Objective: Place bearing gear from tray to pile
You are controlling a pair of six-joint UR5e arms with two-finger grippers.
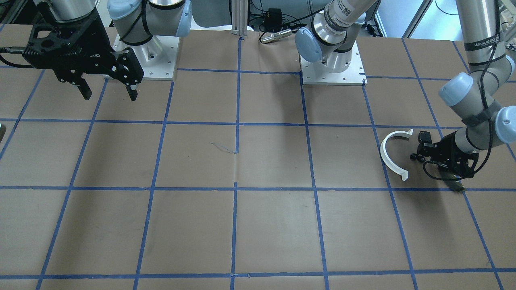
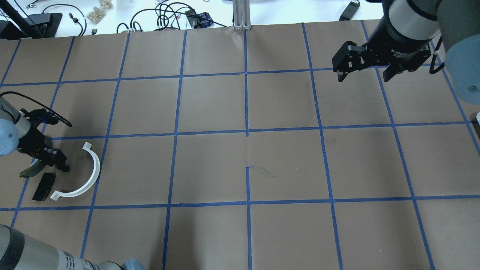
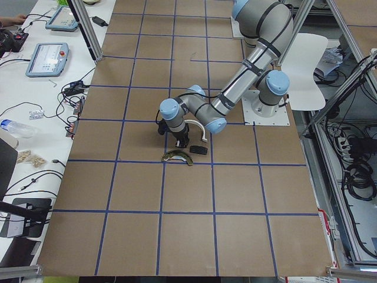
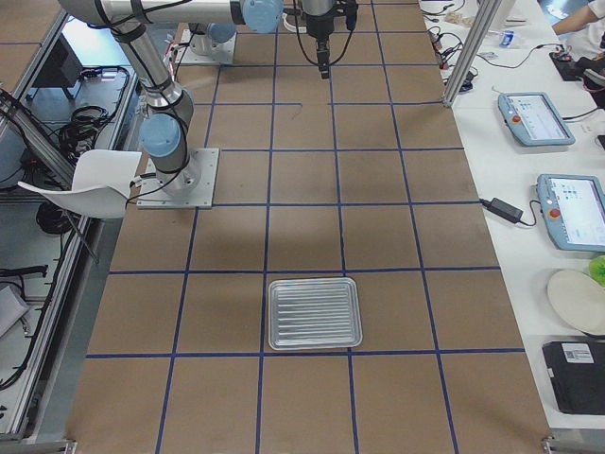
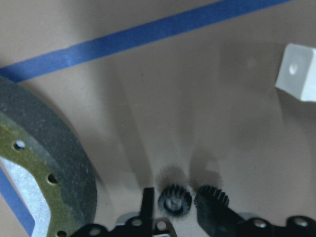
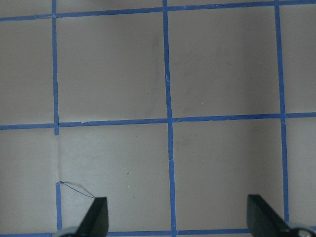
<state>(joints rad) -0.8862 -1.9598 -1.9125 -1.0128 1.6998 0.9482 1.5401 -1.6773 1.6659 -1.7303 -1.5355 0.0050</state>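
Release step at the pile — bearing gear is down at the table's left end.
The tray (image 4: 315, 281) at the right end shows no part in it. The right gripper (image 2: 363, 77) hangs high at the far right, jaws spread, holding nothing. The left gripper (image 5: 177, 210) is low in the pile, with the white half-ring (image 2: 96, 168) to its right, the olive shoe (image 5: 44, 163) to its left and the black pad (image 2: 44, 186) nearer. The gear (image 5: 174, 198) sits between the fingertips — cannot tell if it is pinched. Next, as I judge it: part the jaws and lift straight up.

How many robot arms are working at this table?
2. The left arm bends low beside the white half-ring; the right arm hangs raised at the opposite side, right gripper open.
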